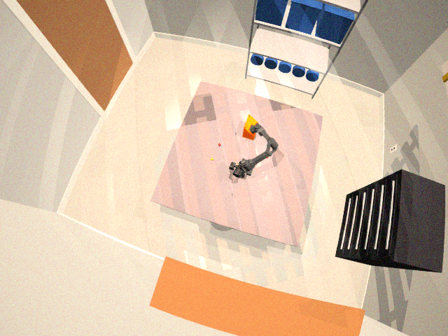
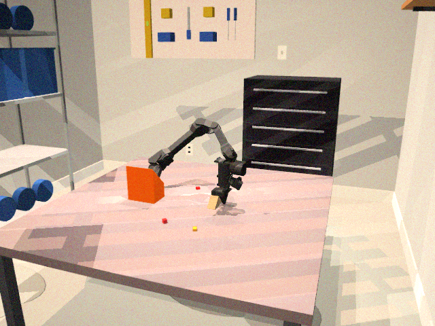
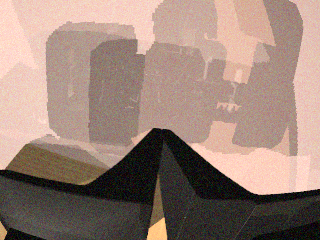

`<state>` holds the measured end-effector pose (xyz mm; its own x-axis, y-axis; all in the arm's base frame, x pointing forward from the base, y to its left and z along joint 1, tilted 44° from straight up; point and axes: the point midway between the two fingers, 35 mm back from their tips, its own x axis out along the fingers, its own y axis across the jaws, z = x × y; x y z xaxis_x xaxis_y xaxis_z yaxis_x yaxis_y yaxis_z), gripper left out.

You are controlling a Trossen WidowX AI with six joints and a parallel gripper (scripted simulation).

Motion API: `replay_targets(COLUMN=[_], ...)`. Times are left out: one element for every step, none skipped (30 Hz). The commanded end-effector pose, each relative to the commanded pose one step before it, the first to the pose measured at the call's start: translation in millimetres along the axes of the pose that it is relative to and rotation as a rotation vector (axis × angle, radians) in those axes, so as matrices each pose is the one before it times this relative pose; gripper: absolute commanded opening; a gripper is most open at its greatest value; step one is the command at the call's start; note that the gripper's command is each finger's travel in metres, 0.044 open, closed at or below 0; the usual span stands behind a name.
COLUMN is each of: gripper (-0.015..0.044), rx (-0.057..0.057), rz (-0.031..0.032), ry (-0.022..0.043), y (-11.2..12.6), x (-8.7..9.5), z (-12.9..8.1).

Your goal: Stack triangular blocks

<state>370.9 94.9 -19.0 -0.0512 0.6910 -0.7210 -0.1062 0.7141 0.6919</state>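
A tan wooden block (image 2: 213,202) stands on the table (image 2: 245,252) (image 1: 187,173), right beside my fingertips. In the wrist view a brown wooden face (image 3: 55,166) shows left of the fingers, and paler wood (image 3: 157,231) shows through the gap behind the tips. Which surface belongs to which triangular block, and how the two lie together, I cannot tell; the arm and fingers hide much of them. My gripper (image 2: 223,202) (image 3: 159,137) is shut with nothing between its fingertips, low over the table at the wood. Whether it touches the wood is unclear.
A large orange block (image 1: 248,134) (image 2: 143,185) stands by the arm's base. A red cube (image 1: 219,144) (image 2: 164,220) and a yellow cube (image 1: 211,159) (image 2: 194,228) lie on the table. Another red cube (image 2: 198,187) lies farther back, near the arm.
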Motion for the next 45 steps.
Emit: replay_targets(gripper=[0.0000,0.0000,0.0000,0.0000,0.0000,0.0000,0.0000,0.0000,0.0000,0.0000,0.0000,0.0000,0.0000,0.0000,0.0000,0.0000,0.0000,0.0000,0.0000,0.0000,0.0000,0.0000,0.0000,0.0000,0.0000,0.0000,0.0000,0.0000,0.0000,0.0000,0.0000,0.0000,0.0000,0.0000,0.0000,0.0000,0.0000,0.0000,0.0000,0.0000,0.0000,0.0000,0.0000,0.0000,0.0000], rx=[0.0081,0.0001,0.0001,0.0001,0.0001,0.0001,0.0001,0.0001,0.0001,0.0001,0.0001,0.0001,0.0001,0.0001,0.0001,0.0001,0.0001,0.0001,0.0001,0.0001,0.0001,0.0001,0.0001,0.0001,0.0001,0.0001,0.0001,0.0001,0.0001,0.0001,0.0001,0.0001,0.0001,0.0001,0.0001,0.0001,0.0001,0.0001,0.0001,0.0001,0.0001,0.0001,0.0001,0.0001,0.0001], rz=[0.00607,-0.00003,-0.00002,-0.00001,-0.00001,-0.00001,0.00000,0.00000,0.00000,0.00000,0.00000,0.00000,0.00000,0.00000,0.00000,0.00000,0.00000,0.00000,0.00000,0.00000,0.00000,0.00000,0.00000,0.00000,0.00000,0.00000,0.00000,0.00000,0.00000,0.00000,0.00000,0.00000,0.00000,0.00000,0.00000,0.00000,0.00000,0.00000,0.00000,0.00000,0.00000,0.00000,0.00000,0.00000,0.00000], ry=[0.00517,0.00010,0.00010,0.00011,0.00011,0.00011,0.00011,0.00010,0.00010,0.00010,0.00009,0.00009,0.00009,0.00009,0.00009,0.00009,0.00009,0.00009,0.00009,0.00009,0.00009,0.00009,0.00009,0.00009,0.00009,0.00009,0.00009,0.00009,0.00009,0.00009,0.00009,0.00009,0.00009,0.00009,0.00009,0.00009,0.00009,0.00009,0.00009,0.00009,0.00009,0.00009,0.00009,0.00009,0.00009], y=[0.05,0.05,0.02,0.00,-0.01,-0.02,-0.02,-0.02,-0.02,-0.02,-0.02,-0.02,-0.02,-0.02,-0.02,-0.02,-0.02,-0.02,-0.02,-0.02,-0.02,-0.02,-0.02,-0.02,-0.02,-0.02,-0.02,-0.02,-0.02,-0.02,-0.02,-0.02,-0.02,-0.02,-0.02,-0.02,-0.02,-0.02,-0.02,-0.02,-0.02,-0.02,-0.02,-0.02,-0.02], x=[-0.67,-0.60,-0.37,-0.23,-0.14,-0.08,-0.04,-0.02,0.00,0.01,0.01,0.02,0.02,0.02,0.02,0.02,0.02,0.02,0.02,0.02,0.02,0.02,0.02,0.02,0.02,0.02,0.02,0.02,0.02,0.02,0.02,0.02,0.02,0.02,0.02,0.02,0.02,0.02,0.02,0.02,0.02,0.02,0.02,0.02,0.02], z=[-7.00,-1.99,-2.04,-2.16,-2.26,-2.28,-2.23,-2.15,-2.06,-1.99,-1.92,-1.88,-1.86,-1.84,-1.83,-1.83,-1.86,-1.87,-1.89,-1.88,-1.89,-1.89,-1.89,-1.90,-1.91,-1.92,-1.91,-1.90,-1.89,-1.89,-1.88,-1.87,-1.86,-1.84,-1.85,-1.88,-1.90,-1.91,-1.89,-1.85,-1.83,-1.81,-1.81,-1.83,-1.83])
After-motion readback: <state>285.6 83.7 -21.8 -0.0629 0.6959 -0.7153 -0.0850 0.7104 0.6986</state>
